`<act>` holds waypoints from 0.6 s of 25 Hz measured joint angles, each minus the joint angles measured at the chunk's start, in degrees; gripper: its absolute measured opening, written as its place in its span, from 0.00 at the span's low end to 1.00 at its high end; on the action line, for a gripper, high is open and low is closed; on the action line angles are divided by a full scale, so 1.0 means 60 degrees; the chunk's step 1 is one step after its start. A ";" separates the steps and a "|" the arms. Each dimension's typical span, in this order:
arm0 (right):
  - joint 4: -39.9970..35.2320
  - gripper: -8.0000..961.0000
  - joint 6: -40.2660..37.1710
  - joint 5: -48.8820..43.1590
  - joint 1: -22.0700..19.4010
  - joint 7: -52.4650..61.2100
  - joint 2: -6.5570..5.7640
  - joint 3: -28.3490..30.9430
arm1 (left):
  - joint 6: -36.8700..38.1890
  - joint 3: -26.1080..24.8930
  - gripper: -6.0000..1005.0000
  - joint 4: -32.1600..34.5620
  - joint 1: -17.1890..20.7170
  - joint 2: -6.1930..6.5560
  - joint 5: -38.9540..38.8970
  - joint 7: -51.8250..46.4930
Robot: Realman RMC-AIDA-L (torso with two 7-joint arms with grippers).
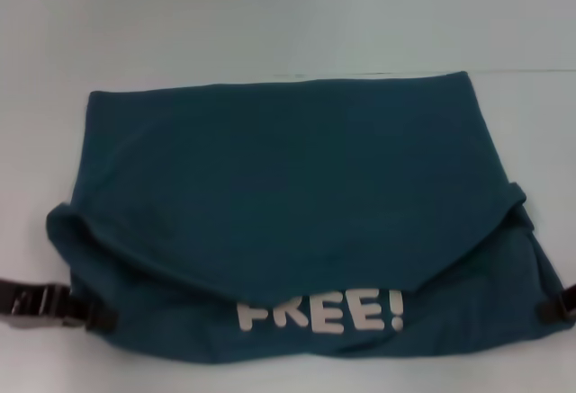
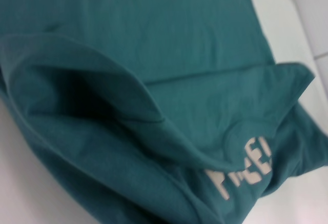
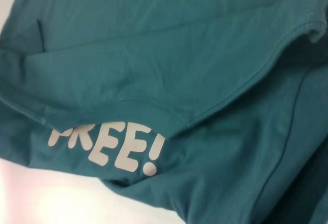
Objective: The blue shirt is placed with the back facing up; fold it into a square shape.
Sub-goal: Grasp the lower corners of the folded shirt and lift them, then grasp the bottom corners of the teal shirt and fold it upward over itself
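The blue shirt [image 1: 279,195] lies across the table, folded into a wide band. Its near part is turned over, so white letters "FREE!" [image 1: 319,310] show below a plain upper flap. My left gripper [image 1: 97,318] is at the shirt's near left edge, shut on the cloth. At the near right edge my right gripper [image 1: 551,310] is also shut on the cloth, and it is mostly cut off by the frame. The left wrist view shows the puffed fold [image 2: 102,96] and part of the lettering [image 2: 246,170]. The right wrist view shows the flap's hem above the letters [image 3: 110,144].
The white table [image 1: 288,15] surrounds the shirt, with bare surface beyond its far edge and a narrow strip in front. A faint seam line [image 1: 531,73] runs across the table at the far right.
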 joint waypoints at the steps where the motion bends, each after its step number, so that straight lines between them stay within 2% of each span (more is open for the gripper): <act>1: 0.0023 0.05 -0.0150 0.0003 -0.0032 -0.0086 0.0000 0.0079 | 0.0092 -0.0005 0.00 0.0036 0.0014 0.0001 0.0155 0.0001; 9: 0.0086 0.05 -0.1084 -0.0059 -0.0495 -0.0528 0.0010 0.0257 | 0.0648 -0.0040 0.00 0.0058 0.0001 0.0021 0.1431 0.0127; 15: 0.0090 0.05 -0.0986 -0.0323 -0.0764 -0.0601 -0.0088 0.0381 | 0.0501 -0.0808 0.00 0.0003 -0.0041 0.0167 0.1984 0.0257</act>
